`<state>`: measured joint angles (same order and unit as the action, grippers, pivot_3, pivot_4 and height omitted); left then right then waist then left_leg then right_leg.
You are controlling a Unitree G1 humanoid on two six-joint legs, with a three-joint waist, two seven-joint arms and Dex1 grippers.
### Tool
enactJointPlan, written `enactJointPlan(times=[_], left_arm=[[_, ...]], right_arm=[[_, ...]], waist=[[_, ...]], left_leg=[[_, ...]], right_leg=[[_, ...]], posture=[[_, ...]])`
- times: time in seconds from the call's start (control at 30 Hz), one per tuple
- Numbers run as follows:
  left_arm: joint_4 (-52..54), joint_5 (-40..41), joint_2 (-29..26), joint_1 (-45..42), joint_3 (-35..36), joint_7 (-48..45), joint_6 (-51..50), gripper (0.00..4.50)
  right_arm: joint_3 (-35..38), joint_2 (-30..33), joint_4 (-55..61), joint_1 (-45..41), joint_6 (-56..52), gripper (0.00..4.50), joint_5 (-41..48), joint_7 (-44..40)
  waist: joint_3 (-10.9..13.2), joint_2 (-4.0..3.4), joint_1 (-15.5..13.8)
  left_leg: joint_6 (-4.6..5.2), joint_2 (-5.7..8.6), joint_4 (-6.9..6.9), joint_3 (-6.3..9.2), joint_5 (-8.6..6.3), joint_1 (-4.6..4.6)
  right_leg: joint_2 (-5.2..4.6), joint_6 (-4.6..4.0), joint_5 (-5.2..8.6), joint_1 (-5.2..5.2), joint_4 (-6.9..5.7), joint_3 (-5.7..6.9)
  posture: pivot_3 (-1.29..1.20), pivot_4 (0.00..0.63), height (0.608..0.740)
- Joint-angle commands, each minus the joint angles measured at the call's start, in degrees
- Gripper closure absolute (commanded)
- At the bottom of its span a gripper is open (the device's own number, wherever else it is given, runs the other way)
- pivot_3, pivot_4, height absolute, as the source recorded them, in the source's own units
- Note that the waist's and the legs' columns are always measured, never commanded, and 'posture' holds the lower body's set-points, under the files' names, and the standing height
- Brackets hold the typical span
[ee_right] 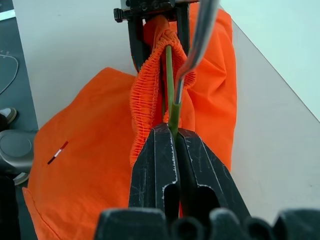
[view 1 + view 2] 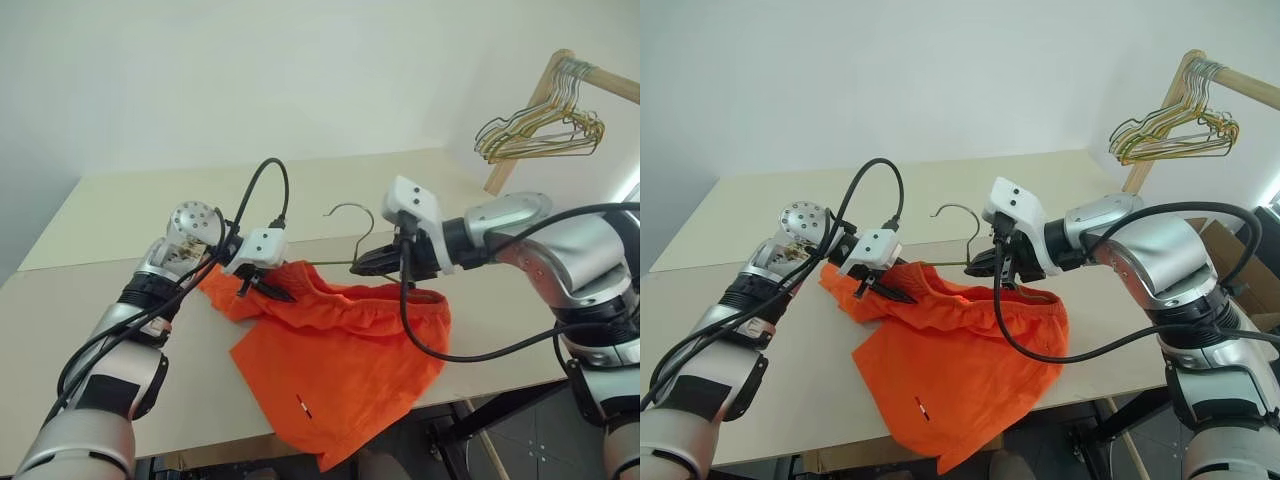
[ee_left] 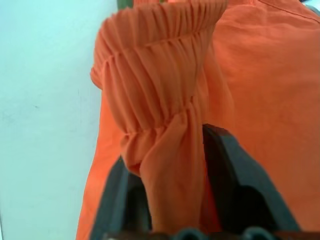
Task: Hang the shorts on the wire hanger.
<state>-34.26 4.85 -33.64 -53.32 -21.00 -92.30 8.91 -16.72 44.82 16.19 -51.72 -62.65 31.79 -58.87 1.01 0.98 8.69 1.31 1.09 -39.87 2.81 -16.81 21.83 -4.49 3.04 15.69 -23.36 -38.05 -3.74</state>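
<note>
The right gripper has its fingers clamped on the wire hanger, whose long axis runs across toward the left gripper. There, part-open fingers straddle the shorts by their waistband, the legs draping onto the tabletop.

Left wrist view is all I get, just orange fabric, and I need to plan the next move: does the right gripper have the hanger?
Observer: Yes, the right gripper is shut on the wire hanger, on its green wire.
Operator: Where does the wire go?
Observer: It runs between the gathered waistband folds of the shorts.
Operator: And the rest of the fabric?
Observer: One leg hangs over the front edge of the table.
</note>
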Motion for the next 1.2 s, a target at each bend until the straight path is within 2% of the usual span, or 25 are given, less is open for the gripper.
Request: enactJointPlan(times=[0.03, 0.2, 0.47, 0.57, 0.67, 0.93, 0.97, 1.07, 1.2], left_arm=[[0.9, 2.0, -0.6, -1.7, 2.2, -0.2, -0.8, 1.52], [-0.8, 3.3, -4.5, -2.6, 0.7, -0.2, -0.7, 0.01], [-6.0, -0.2, -5.6, -2.3, 1.0, -0.2, 3.1, 0.01], [-8.2, -4.5, -5.4, -1.8, -0.2, 1.1, 7.0, 0.01], [-10.2, -5.5, -5.2, -1.9, 0.0, 0.2, 8.3, 0.58], [-13.0, -7.8, -4.5, -2.8, 0.9, 0.7, 9.7, 3.11], [-13.3, -8.0, -4.4, -2.8, 1.0, 1.0, 9.8, 3.57], [-13.7, -8.3, -4.1, -2.7, 1.4, 1.9, 9.6, 4.44], [-14.0, -8.8, -3.9, -2.2, 1.8, 4.4, 9.8, 4.48]], right_arm=[[1.3, 0.7, 0.1, -1.8, 0.4, 4.5, -0.1, -0.7], [1.6, 1.3, 0.5, -1.5, 0.7, 4.5, -0.2, -1.5], [2.2, 1.7, 0.6, -1.5, 0.7, 4.5, 0.1, -1.6], [2.4, 1.8, 0.6, -1.6, 0.7, 4.5, 0.2, -1.6], [2.7, 2.0, 0.6, -1.6, 0.5, 4.5, 0.3, -1.6], [3.5, 2.6, 0.3, -1.7, 0.3, 4.5, 0.6, -1.5], [3.5, 2.6, 0.2, -1.8, 0.2, 4.5, 0.7, -1.5], [3.9, 2.7, -0.1, -2.1, 0.1, 4.5, 1.0, -1.5], [4.3, 2.8, -0.3, -2.2, 0.0, 4.5, 1.4, -1.4]], waist=[[0.0, 0.0, 0.1], [0.0, 0.0, 0.1], [0.0, -0.01, -0.1], [0.0, -0.01, 0.0], [0.0, -0.01, 0.0], [0.0, -0.01, 0.0], [0.0, -0.01, 0.1], [0.0, -0.01, 0.1], [0.0, -0.01, 0.1]], left_leg=[[0.0, 0.0, 0.0, 0.0, 0.0, 0.0], [0.0, -0.02, 0.0, 0.0, 0.0, -0.01], [0.0, 0.02, 0.0, 0.01, 0.0, -0.01], [0.0, 0.02, 0.01, 0.01, 0.0, 0.0], [0.0, 0.02, 0.0, 0.01, 0.0, 0.0], [0.0, 0.02, 0.0, 0.02, 0.0, 0.02], [0.0, 0.02, 0.0, 0.02, 0.0, 0.02], [0.0, 0.01, 0.0, 0.02, 0.0, 0.01], [0.0, 0.01, 0.0, 0.02, 0.0, 0.01]], right_leg=[[0.0, 0.0, 0.0, 0.0, 0.0, 0.0], [0.01, 0.0, 0.0, 0.0, 0.0, 0.0], [-0.01, 0.0, 0.0, 0.01, 0.0, 0.02], [-0.01, 0.0, 0.0, 0.01, -0.01, 0.03], [-0.01, 0.0, 0.0, 0.01, 0.0, 0.03], [-0.02, 0.0, 0.0, 0.0, -0.01, 0.04], [-0.02, 0.0, 0.0, 0.0, -0.01, 0.04], [-0.02, 0.0, 0.0, 0.0, -0.01, 0.04], [-0.02, 0.0, 0.0, 0.0, -0.02, 0.04]], posture=[[-0.14, 0.0, 0.74], [-0.13, 0.0, 0.74], [-0.13, 0.0, 0.74], [-0.14, 0.0, 0.74], [-0.14, 0.0, 0.74], [-0.15, 0.0, 0.74], [-0.15, 0.0, 0.74], [-0.15, 0.0, 0.74], [-0.15, 0.0, 0.74]])
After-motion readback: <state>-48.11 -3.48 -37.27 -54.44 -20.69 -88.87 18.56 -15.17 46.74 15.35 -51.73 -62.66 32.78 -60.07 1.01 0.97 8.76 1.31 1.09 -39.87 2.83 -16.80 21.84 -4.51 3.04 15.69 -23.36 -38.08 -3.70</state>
